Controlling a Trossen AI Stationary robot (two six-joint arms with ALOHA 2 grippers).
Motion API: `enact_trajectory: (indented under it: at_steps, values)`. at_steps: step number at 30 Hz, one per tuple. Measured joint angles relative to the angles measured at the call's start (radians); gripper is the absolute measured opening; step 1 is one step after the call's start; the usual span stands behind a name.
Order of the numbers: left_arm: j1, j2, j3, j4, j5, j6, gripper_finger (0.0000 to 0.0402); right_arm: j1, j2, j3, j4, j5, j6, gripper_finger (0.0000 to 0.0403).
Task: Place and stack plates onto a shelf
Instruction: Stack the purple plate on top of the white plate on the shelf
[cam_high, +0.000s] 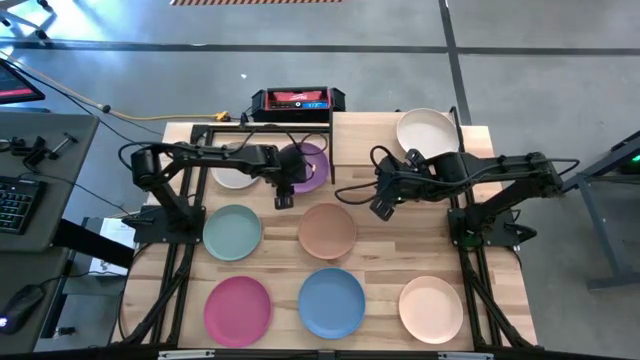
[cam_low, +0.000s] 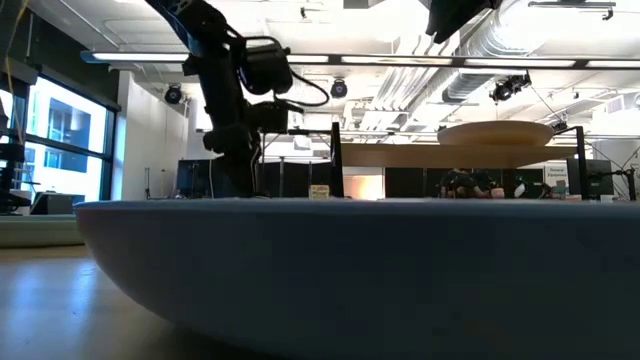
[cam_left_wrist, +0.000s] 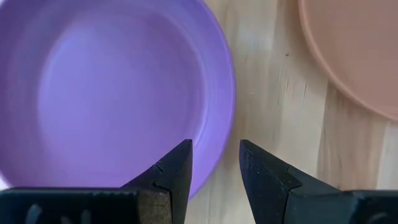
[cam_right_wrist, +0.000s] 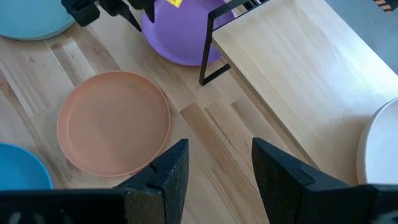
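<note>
The shelf, a light-wood board in a thin black frame, is taken as the landmark at the far side of the tabletop. The purple plate is seen just to the left of the shelf, and the white plate is seen beside it, farther left. The left gripper is positioned to the left of the shelf, over the near rim of the purple plate; in the left wrist view its fingers are shown apart, with the plate's rim below the gap and nothing clamped between them. The right gripper is held in front of the shelf, near its middle, above bare tabletop beside the terracotta plate; its fingers are likewise shown apart and empty. The terracotta plate lies in front of the shelf's left end, and the mint plate lies farther left. Farther forward of the shelf, the pink plate, the blue plate and the peach plate are laid in a row along the near edge. The cream plate is seen on the right end of the shelf, at the far right corner. A black and red box is set to the left of the shelf, beyond the table's far edge.
</note>
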Motion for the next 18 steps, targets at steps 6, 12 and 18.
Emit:
enact_trajectory:
  at_steps: [6,12,18]
  values:
    - [0.0,0.039,0.0,0.002,0.004,0.001,0.0119,0.0,0.0,0.0,-0.003,0.0,0.0,0.0153]
    - [-0.002,0.046,0.0,0.002,0.005,0.034,0.0119,0.0,0.0,0.0,-0.006,0.0,0.0,0.0153]
    - [-0.005,0.049,0.0,0.001,0.004,0.062,0.0119,0.0,0.0,0.0,-0.006,-0.001,0.0,0.0153]
